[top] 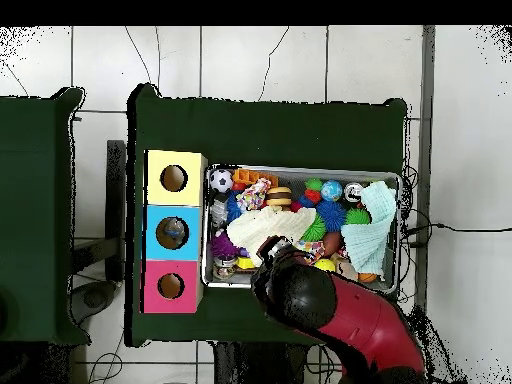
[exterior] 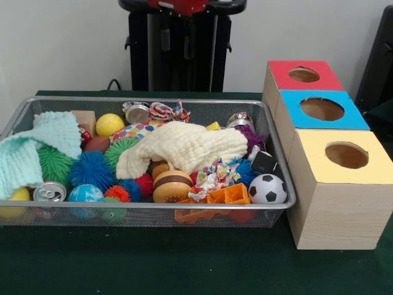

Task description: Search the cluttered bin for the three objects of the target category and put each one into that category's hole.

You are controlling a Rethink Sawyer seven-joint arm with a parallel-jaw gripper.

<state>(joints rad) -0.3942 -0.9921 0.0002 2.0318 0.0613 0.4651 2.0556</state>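
In the front view, the bin [exterior: 279, 178] is seen full of toys, a cream cloth [exterior: 184, 147] at its centre; three boxes [exterior: 334, 178] stand at 3 o'clock. In the overhead view, the arm [top: 340, 315] is seen over the bin's 6 o'clock edge; the gripper's state cannot be told.

Bin [exterior: 279, 161] sat on my table [exterior: 184, 264], cloth [exterior: 184, 146] atop its clutter, three boxes [exterior: 334, 178] just beside it
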